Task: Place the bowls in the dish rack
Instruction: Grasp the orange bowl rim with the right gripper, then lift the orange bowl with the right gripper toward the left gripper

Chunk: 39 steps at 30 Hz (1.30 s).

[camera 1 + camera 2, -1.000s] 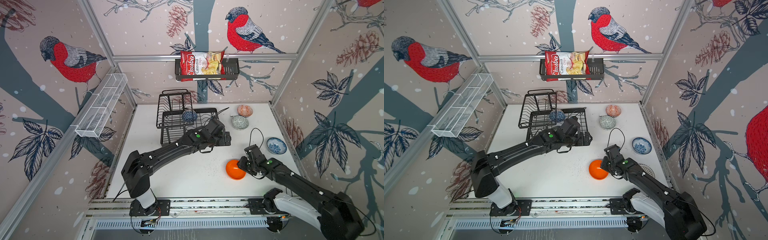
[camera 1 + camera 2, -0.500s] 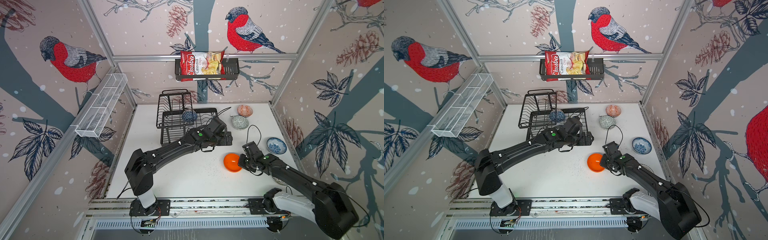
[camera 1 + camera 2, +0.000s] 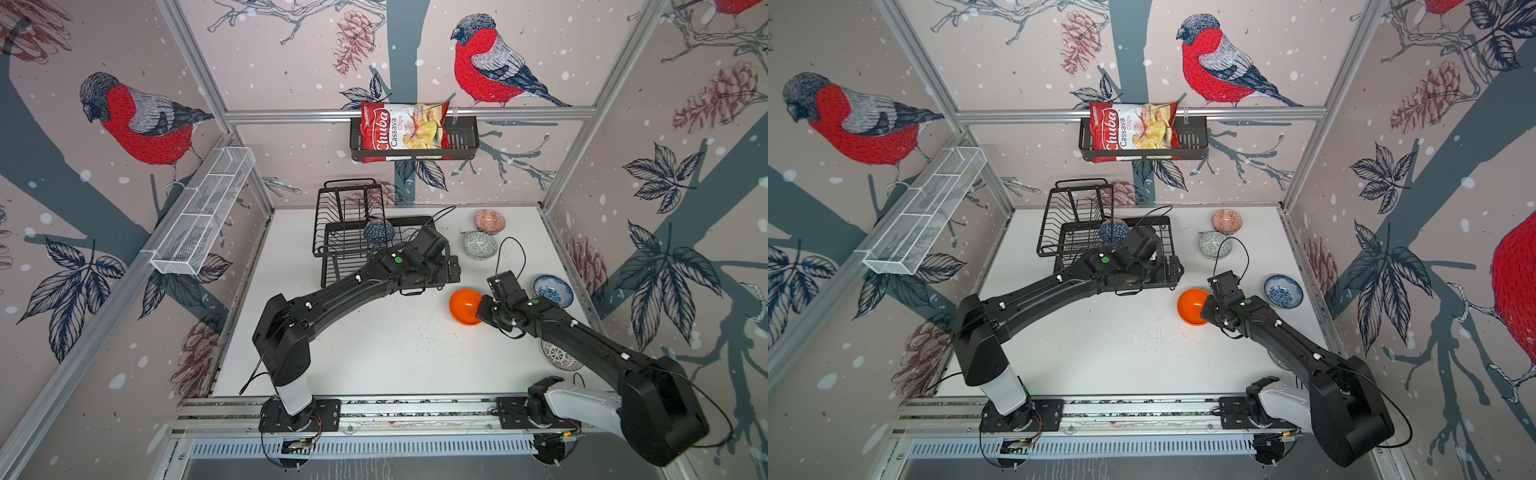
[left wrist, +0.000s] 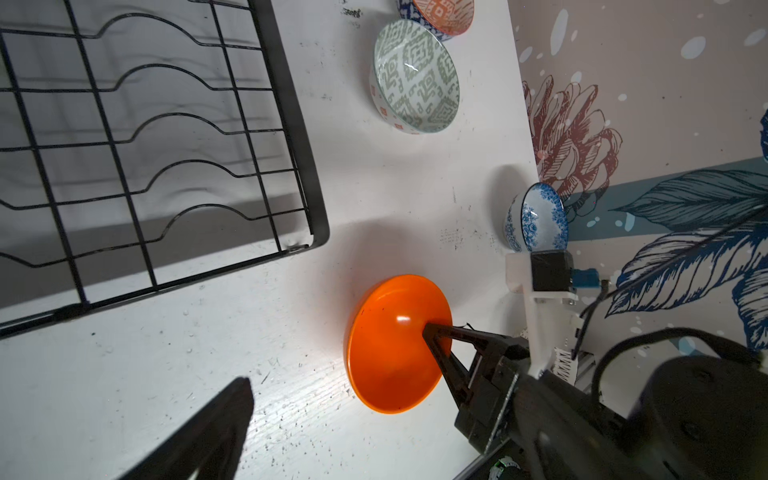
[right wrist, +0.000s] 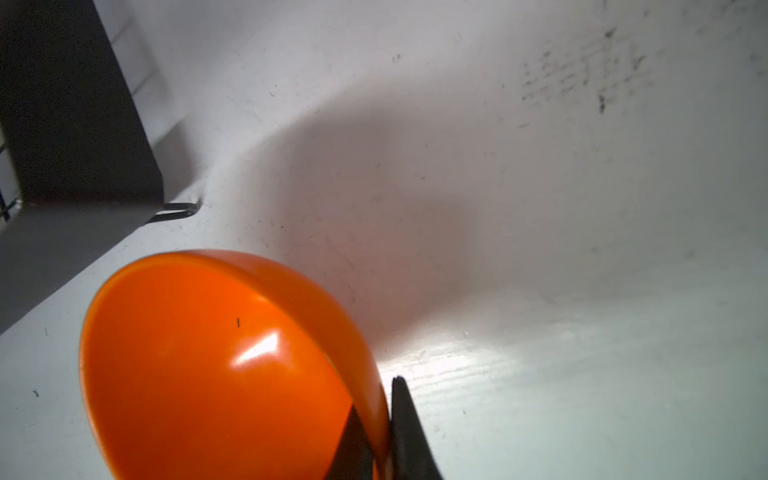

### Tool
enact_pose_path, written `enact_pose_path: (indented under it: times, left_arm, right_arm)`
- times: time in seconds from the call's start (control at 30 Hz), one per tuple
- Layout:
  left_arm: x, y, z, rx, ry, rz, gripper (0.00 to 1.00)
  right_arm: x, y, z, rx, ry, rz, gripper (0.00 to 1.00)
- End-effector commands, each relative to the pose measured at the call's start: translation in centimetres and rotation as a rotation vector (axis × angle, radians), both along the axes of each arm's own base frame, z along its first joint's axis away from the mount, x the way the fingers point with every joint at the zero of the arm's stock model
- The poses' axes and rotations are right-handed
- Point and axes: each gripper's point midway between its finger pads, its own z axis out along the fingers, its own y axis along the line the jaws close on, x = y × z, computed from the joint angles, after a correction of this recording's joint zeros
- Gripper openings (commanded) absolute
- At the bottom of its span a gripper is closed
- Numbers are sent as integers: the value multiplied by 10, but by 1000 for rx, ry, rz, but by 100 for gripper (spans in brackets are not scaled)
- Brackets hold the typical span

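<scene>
Bowls surround the glossy orange bowl point(image 3: 462, 306) in both top views: grey-green bowl point(image 3: 481, 245) at twelve o'clock, blue-flowered bowl point(image 3: 552, 291) at three, lattice bowl point(image 3: 559, 356) at four, partly under the right arm point(image 3: 590, 345); dish rack point(image 3: 353, 232) at ten, dark-blue bowl point(image 3: 378, 231) inside; left gripper point(image 3: 451, 272) hangs between, spread wide, empty. Left wrist view: orange bowl tilted, right gripper point(image 4: 430, 330) clamped on its rim. Right wrist view: rim pinched between fingers point(image 5: 409, 436).
</scene>
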Motion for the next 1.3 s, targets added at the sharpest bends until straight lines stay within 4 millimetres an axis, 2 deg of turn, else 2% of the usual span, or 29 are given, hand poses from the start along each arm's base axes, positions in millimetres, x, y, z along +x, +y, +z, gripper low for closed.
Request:
enact_pose_path:
  times: [0.0,0.2,0.33,0.37,0.43,0.6,0.8,1.0,1.17,1.2,1.27]
  left_arm:
    - [2,-11,12,-63,12,-17,98]
    - [6,-27,8,-124,92,-19,98]
    - [11,-26,3,-119,90,8,97]
    - [13,-26,4,-125,87,11,95]
    - [14,-28,4,-132,84,1,89]
    - [15,-27,-4,-99,80,-8,73]
    - [18,-17,-15,-40,73,15,70]
    - [23,-14,-23,9,69,15,60]
    - [27,-15,-24,13,68,14,42]
    - [28,-15,-24,12,65,13,40]
    - [30,-17,-24,12,64,11,32]
  right_arm:
    - [17,2,15,1,-69,-2,9]
    - [43,12,40,34,-123,-19,6]
    - [60,22,63,78,-173,-30,6]
    - [63,24,69,86,-184,-27,6]
    - [67,27,67,80,-172,-23,5]
    - [72,30,78,78,-189,-14,5]
    - [76,35,97,108,-222,-9,5]
    - [74,41,105,113,-241,2,5]
    - [70,42,100,100,-234,10,5]
    - [68,40,108,111,-255,10,5]
    - [66,38,108,109,-256,4,5]
